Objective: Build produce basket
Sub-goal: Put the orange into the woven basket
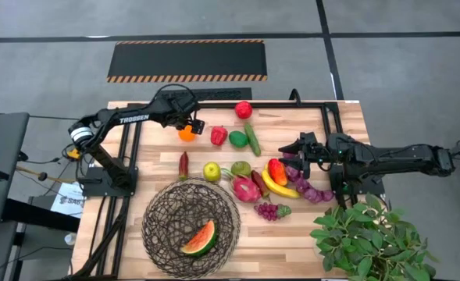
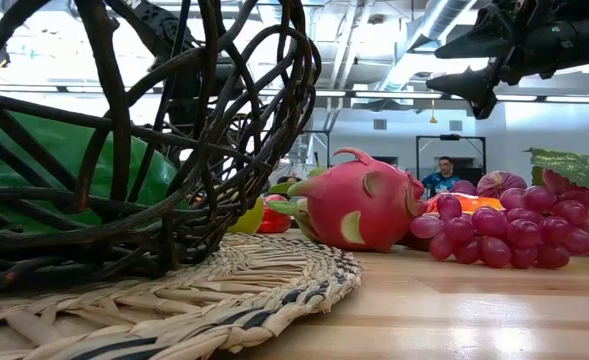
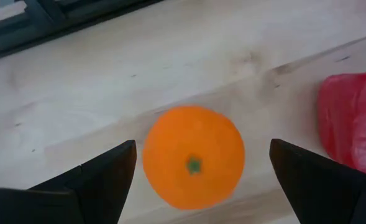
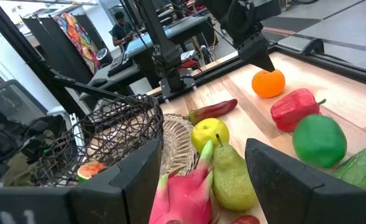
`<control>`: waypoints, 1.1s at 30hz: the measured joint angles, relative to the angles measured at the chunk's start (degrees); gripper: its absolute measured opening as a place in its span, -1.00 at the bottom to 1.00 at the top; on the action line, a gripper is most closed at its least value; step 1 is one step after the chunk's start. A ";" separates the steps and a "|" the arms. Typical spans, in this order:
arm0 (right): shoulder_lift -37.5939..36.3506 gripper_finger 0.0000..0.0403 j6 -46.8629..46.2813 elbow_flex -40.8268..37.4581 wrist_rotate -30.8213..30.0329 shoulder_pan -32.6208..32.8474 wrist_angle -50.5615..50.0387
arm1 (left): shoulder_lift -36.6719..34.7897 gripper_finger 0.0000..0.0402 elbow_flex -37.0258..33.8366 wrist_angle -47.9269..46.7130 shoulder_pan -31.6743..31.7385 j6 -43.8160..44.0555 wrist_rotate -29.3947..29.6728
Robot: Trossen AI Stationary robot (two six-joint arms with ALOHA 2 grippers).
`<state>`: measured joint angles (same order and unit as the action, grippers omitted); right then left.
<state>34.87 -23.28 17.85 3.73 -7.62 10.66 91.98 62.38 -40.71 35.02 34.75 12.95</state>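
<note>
Round orange toy fruit [image 3: 194, 157] sits near the counter's [image 1: 151, 164] far edge, between my spread left tool [image 3: 198, 180]. My right tool [image 4: 201, 168] hovers spread facing the pink dragonfruit [image 4: 186, 196]; the dark woven wire basket [image 1: 167, 211] holds a watermelon slice [image 1: 200, 239].

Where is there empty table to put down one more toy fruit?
The bare wood on the table between the orange and the basket is free, bordered by the chili. The far edge between orange and red apple is free too. It is crowded from the dragonfruit past the banana to the grapes.
</note>
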 joint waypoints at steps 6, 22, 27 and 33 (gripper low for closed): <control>0.00 0.27 -0.01 0.00 -0.02 0.03 -0.16 | 0.00 0.77 -2.79 0.71 0.77 0.54 -0.34; 0.00 0.27 0.86 0.00 -0.11 0.05 -0.17 | 1.57 0.77 -3.51 3.61 0.63 0.52 -0.39; 0.00 0.27 0.84 0.02 -0.15 0.14 -0.38 | 5.48 0.77 -3.46 5.90 -0.45 0.52 -1.82; 0.00 0.27 0.82 0.02 -0.15 0.20 -0.57 | 6.40 0.77 -3.22 6.16 -0.34 0.96 -3.81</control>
<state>34.87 -22.46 17.87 3.57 -7.42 10.09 98.39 59.16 -34.55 34.68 35.70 9.14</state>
